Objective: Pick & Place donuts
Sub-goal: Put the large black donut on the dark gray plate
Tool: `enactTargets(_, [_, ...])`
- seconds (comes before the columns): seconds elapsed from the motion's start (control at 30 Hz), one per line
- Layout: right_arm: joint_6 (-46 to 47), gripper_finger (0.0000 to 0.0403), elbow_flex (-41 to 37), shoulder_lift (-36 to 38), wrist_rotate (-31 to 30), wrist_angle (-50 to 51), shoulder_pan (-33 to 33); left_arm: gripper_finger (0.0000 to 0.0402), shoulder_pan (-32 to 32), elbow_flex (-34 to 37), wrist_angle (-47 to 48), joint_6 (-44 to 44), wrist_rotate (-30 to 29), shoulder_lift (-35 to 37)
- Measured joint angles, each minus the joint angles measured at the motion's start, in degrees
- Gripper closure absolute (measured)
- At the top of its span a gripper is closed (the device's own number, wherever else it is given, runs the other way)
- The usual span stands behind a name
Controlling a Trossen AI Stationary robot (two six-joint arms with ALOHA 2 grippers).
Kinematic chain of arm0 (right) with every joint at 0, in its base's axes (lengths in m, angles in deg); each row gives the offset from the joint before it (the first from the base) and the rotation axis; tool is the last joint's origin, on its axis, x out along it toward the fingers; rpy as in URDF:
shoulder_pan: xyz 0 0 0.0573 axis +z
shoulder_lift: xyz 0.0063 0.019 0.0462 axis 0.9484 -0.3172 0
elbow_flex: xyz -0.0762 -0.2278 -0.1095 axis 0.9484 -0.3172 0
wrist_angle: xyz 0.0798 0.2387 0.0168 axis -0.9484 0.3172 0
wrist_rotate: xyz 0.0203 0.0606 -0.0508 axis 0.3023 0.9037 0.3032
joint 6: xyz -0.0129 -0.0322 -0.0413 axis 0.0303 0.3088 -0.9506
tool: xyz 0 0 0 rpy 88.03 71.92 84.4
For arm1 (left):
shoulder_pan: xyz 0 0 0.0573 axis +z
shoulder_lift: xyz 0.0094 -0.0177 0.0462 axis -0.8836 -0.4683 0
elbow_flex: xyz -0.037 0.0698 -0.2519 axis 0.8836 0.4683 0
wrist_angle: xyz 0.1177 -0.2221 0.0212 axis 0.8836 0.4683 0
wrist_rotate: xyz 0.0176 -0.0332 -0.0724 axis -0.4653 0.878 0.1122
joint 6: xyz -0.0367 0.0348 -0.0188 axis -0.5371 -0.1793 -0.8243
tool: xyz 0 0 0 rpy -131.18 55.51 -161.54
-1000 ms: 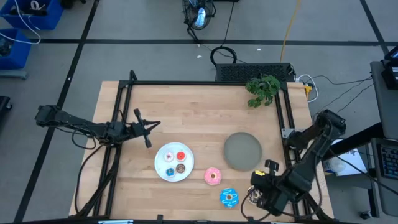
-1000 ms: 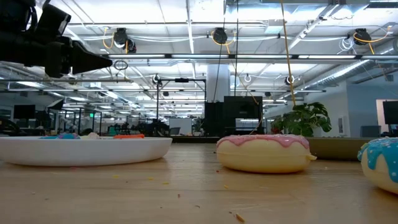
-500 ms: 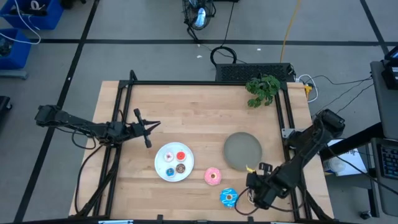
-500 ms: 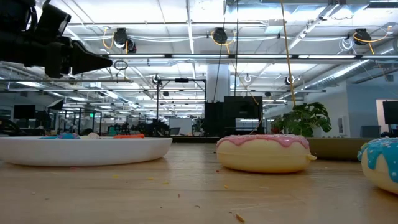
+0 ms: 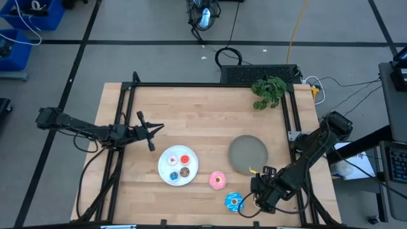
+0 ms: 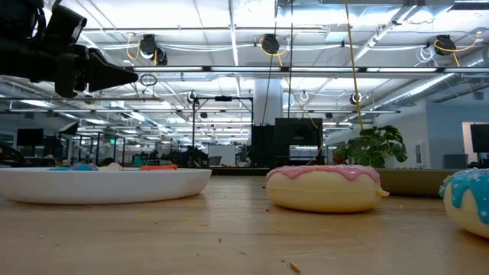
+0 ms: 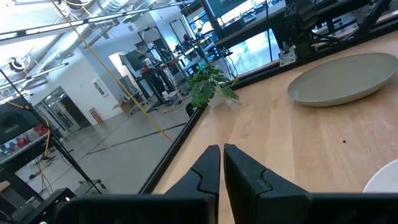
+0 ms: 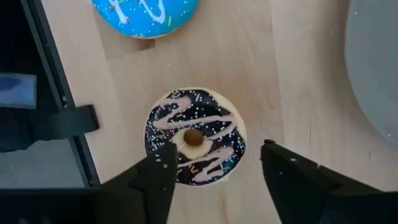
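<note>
Four tiny donuts [image 5: 179, 167] sit on the white plate [image 5: 165, 175]; the pink [image 5: 217, 180], blue [image 5: 234, 202] and, seemingly untouched, dark donut [image 8: 194, 137] wait on the worktop [image 5: 191, 114], right tool [image 8: 214, 171] spread above the dark one, left tool [image 7: 221, 163] clenched.

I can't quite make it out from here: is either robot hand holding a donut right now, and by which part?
Nothing is held. The right gripper hangs open above the dark brown drizzled donut, fingers apart on either side of it. The left gripper is shut on nothing.

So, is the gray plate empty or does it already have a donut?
Empty. From above, the gray plate shows only bare surface; the pink donut lies on the table beside it.
</note>
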Motion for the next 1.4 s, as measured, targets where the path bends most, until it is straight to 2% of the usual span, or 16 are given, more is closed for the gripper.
enactTargets(0.17, [-0.1,0.0166,-0.5,0.0,-0.1,-0.7,0.0,0.0373,0.0,0.0,0.0,0.0,0.0,0.0])
enactTargets(0.53, [1.5,0.0160,-10.0,0.0,2.2,-9.4,0.0,0.0398,0.0,0.0,0.4,-0.8,0.1,0.0])
enactTargets(0.77, [1.2,0.0160,-15.1,0.0,3.1,-18.6,0.0,0.0371,0.0,0.0,1.8,-2.0,0.0,0.0])
enactTargets(1.0, [2.5,0.0164,-17.5,0.2,3.9,-19.5,0.0,0.0365,0.0,0.0,1.9,-3.3,0.0,0.0])
enactTargets(1.2, [3.4,0.0206,-17.9,0.2,4.1,-19.3,0.0,0.0364,0.0,0.0,3.1,-4.2,0.0,0.0])
enactTargets(1.4, [5.0,0.0294,-18.1,0.2,4.7,-19.4,-0.9,0.0364,0.0,0.0,3.2,-5.1,0.0,0.0])
